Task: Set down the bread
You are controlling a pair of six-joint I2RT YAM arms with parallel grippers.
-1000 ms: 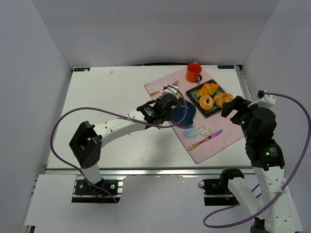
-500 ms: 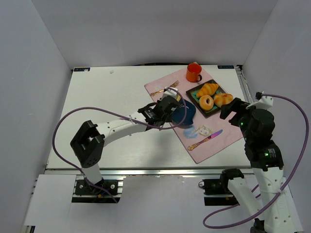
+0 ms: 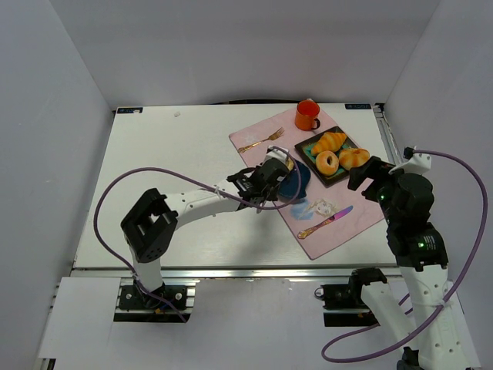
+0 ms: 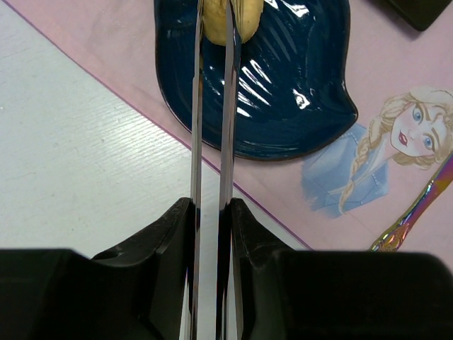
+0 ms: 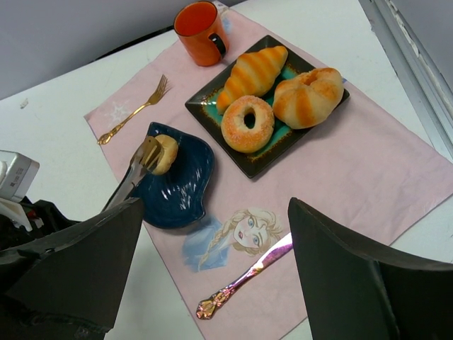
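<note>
**Top view:** L tool (image 3: 266,176) is clamped on the tongs (image 3: 283,164), tips out over the blue plate (image 3: 299,185) at its 10 o'clock. You can barely see the bread here; arm + tongs cover it. R tool (image 3: 368,171) sits at 3 o'clock of the black tray (image 3: 326,183). Its opening is unclear from this angle.

**L wrist:** the tool (image 4: 211,212) is closed tight round both tong blades. The blades pinch the bread (image 4: 214,25) at 12 o'clock, and the frame edge cuts most of it off. Can't tell if it touches the plate or hangs above.
- Risk 1: it's near the rim, not centre. If you release here, the domed shape could roll off onto the pink mat (image 4: 106,42).
- Risk 2: squeezed soft bread may stick to one blade and get dragged out on retract.

**R wrist:** best look.
- Bread (image 5: 165,153) is between the tong tips at the plate's 10 o'clock edge. Height over the plate is unclear here too.
- R tool (image 5: 216,234) is wide open, nothing in it.
- Bagel (image 5: 233,134) + croissant (image 5: 253,69) are on the tray, apart from the bread.
- Risk 3: smooth blades are held by pinch only, so the tongs could slip or twist in the L tool. Go slow.
</note>
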